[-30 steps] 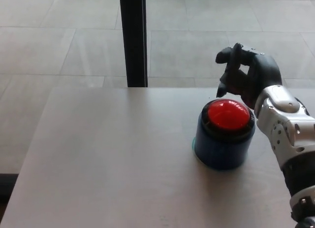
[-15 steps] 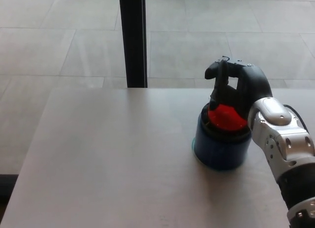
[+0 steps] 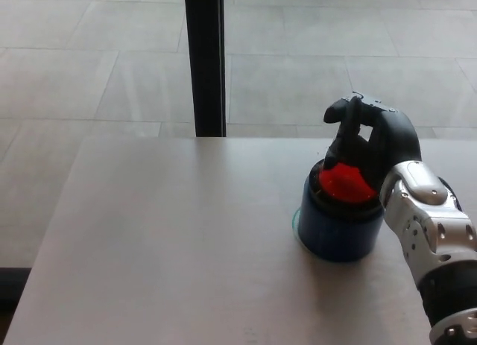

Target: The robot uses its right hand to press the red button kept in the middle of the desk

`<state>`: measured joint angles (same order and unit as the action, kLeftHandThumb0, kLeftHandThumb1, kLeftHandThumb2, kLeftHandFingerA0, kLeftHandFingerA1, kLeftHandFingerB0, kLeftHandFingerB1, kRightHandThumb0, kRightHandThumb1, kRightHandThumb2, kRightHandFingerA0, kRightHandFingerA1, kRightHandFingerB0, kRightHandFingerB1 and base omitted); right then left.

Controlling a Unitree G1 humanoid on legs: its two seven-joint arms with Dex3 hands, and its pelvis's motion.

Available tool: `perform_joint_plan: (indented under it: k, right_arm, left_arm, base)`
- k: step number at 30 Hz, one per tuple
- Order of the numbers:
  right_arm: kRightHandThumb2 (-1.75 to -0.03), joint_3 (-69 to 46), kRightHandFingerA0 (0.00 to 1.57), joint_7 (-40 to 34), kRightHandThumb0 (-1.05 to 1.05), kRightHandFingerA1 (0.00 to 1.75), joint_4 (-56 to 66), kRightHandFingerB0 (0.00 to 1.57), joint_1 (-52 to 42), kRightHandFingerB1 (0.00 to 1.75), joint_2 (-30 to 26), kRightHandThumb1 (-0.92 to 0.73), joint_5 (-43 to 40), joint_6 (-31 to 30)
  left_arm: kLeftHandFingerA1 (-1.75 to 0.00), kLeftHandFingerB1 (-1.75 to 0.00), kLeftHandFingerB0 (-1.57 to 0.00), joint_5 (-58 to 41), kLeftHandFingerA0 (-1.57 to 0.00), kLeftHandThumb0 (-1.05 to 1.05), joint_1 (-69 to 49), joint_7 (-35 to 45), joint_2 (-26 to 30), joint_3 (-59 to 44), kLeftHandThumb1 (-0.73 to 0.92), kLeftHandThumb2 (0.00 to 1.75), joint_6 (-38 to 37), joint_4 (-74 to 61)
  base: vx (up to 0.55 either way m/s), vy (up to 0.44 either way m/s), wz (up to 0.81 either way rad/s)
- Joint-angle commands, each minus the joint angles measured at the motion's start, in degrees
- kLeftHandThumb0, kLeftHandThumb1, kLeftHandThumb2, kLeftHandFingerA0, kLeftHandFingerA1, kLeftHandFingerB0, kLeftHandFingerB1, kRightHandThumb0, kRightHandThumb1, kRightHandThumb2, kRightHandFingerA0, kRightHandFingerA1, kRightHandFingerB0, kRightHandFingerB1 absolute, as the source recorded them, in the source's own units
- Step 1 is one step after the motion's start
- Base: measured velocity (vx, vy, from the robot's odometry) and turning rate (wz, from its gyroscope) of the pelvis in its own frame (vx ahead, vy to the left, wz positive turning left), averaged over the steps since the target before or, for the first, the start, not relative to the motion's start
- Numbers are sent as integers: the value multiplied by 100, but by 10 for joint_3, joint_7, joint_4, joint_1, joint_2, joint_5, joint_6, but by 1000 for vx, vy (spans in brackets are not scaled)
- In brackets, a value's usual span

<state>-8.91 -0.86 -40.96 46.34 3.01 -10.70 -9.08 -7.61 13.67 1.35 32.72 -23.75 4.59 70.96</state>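
A pale grey tiled floor and a black vertical post (image 3: 204,62) lie behind a light wood-grain desk (image 3: 164,241). Right of the desk's centre stands a domed red button (image 3: 344,182) set in a round dark blue housing (image 3: 335,229). The robot's black right hand (image 3: 370,140) comes in from the right on a silver forearm (image 3: 428,226), its fingers (image 3: 344,133) curled downward and bunched together, resting on the button's far side and covering part of the dome.
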Motion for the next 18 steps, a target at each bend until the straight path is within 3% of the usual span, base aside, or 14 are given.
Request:
perform_joint_plan:
  k: [1, 6, 10, 11, 13, 14, 15, 18]
  right_arm:
    - [-128, -15, 99, -20, -20, 175, -43, 70, -45, 164, 12, -53, -5, -27]
    - [-132, -26, 99, -17, -20, 175, -64, 70, -49, 162, 13, -49, -10, -12]
    - [-131, -18, 100, -12, -21, 175, -71, 74, -47, 164, 2, -48, 0, -1]
    - [-129, -17, 99, -13, -21, 175, -73, 74, -45, 163, -1, -49, 3, -1]
    - [-129, -14, 98, -14, -20, 175, -76, 77, -38, 160, -8, -49, 5, -4]
    - [-126, -14, 97, -15, -18, 175, -72, 75, -30, 160, -16, -51, 5, -11]
    - [-124, -12, 96, -17, -19, 175, -70, 74, -24, 160, -22, -53, 8, -16]
    - [-128, 2, 96, -14, -19, 175, -70, 73, -10, 163, -40, -50, 20, -16]
  left_arm:
    - [-98, -78, -30, -4, -54, -75, 4, -10, 7, 0, 92, 132, 7, 3]
    - [-96, -76, -27, -4, -54, -74, 4, -7, 8, 1, 92, 133, 8, 0]
    - [-99, -79, -33, -3, -57, -76, 8, -8, 10, 2, 92, 131, 4, 5]
    - [-118, -93, -30, -2, -47, -75, 8, -7, 10, 2, 92, 122, 3, 7]
    - [-120, -93, -31, -2, -49, -75, 11, -9, 12, 2, 92, 121, 4, 9]
    - [-118, -91, -27, -3, -45, -76, 12, -11, 11, 1, 92, 121, 5, 8]
    - [-99, -80, -32, -4, -56, -77, 12, -11, 10, 1, 92, 129, 5, 8]
    - [-100, -82, -35, -6, -56, -77, 15, -11, 12, -2, 92, 127, 8, 10]
  base:
    - [0, 0, 0]
    - [0, 0, 0]
    - [0, 0, 0]
    - [0, 0, 0]
    - [0, 0, 0]
    - [0, 0, 0]
    - [0, 0, 0]
    - [0, 0, 0]
